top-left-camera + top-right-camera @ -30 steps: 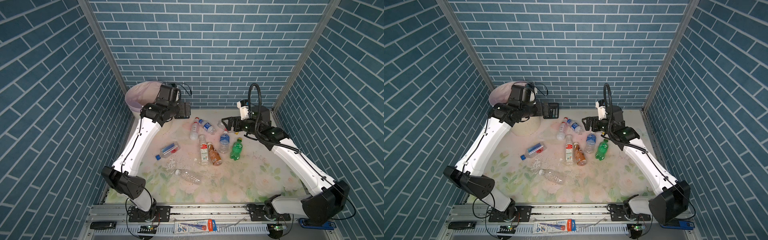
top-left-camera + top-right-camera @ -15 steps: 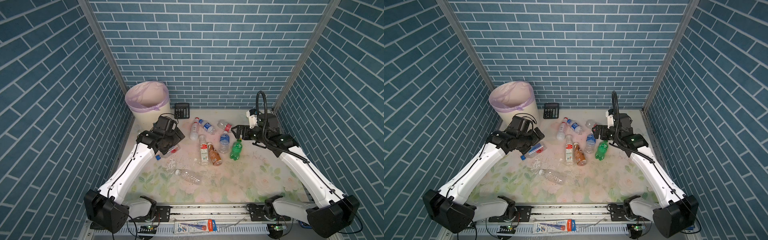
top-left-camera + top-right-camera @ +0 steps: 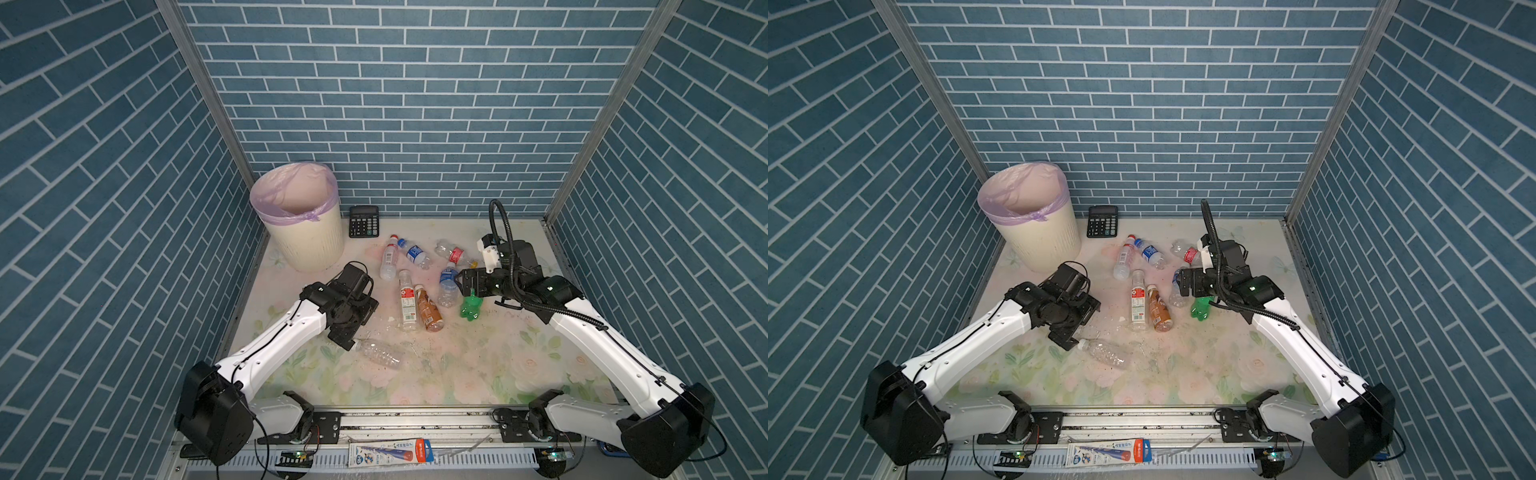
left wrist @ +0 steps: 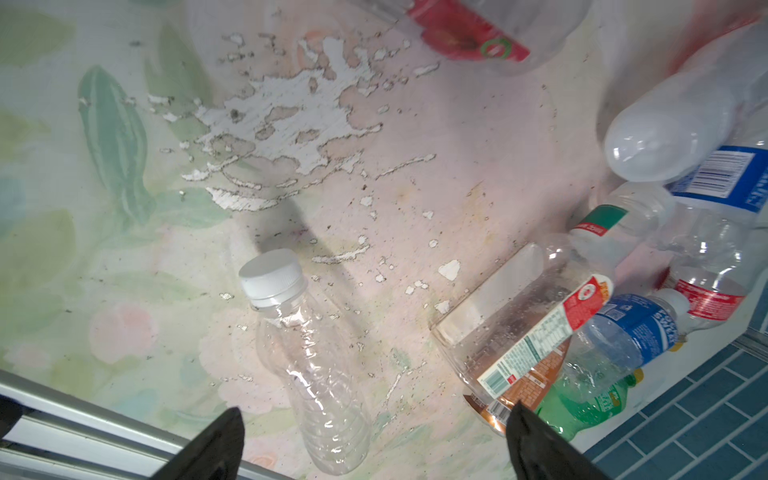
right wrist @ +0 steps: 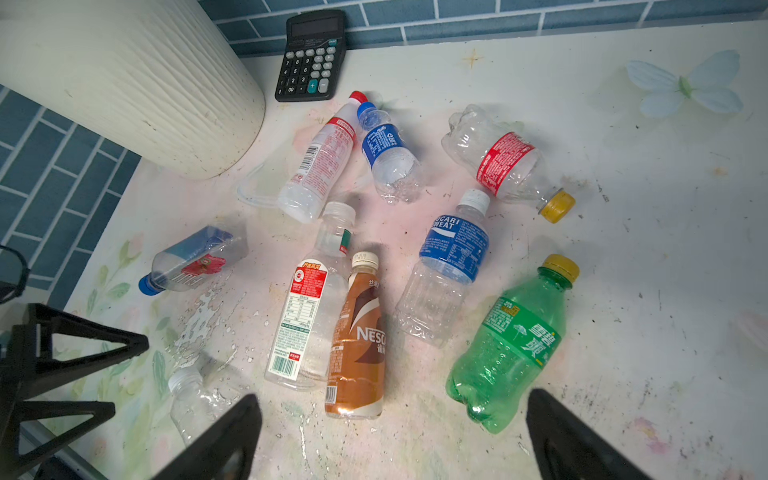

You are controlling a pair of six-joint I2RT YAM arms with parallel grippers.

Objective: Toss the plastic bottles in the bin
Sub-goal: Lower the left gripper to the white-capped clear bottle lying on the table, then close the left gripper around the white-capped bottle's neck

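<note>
clear bottle (image 3: 378, 352): nearest, lower centre in both top views. Flat on the floral table top (image 3: 478, 365), unlabelled, white cap toward the left gripper.
left gripper (image 3: 360, 325): left of centre, just above that bottle's cap end. Jaws spread wide, gripping nothing. In the left wrist view the bottle's base shows between the fingertips (image 4: 224, 436).
flat-sided bottle (image 5: 191, 259): blue cap, on its side, between the left gripper and the bin's foot. Seen clearly in the right wrist view only. The left arm covers it in both top views.
mid cluster: frame centre, all lying down. white-label bottle (image 3: 407, 305) side by side with brown bottle (image 3: 429, 312), touching. Pocari bottle (image 3: 448, 286) just right of them, green bottle (image 3: 471, 306) rightmost.
right gripper (image 3: 464, 286): right of centre, over the green bottle's cap end. Jaws wide apart, empty.
far row: red-cap bottle (image 3: 388, 259) and small blue-label bottle (image 3: 415, 253), caps close together. red-label bottle (image 3: 452, 252), yellow cap, to their right.
calculator (image 3: 363, 221): against the back wall, right of the bin.
bin (image 3: 307, 247): upper left, back-left table corner, upright, lilac liner over the rim.
</note>
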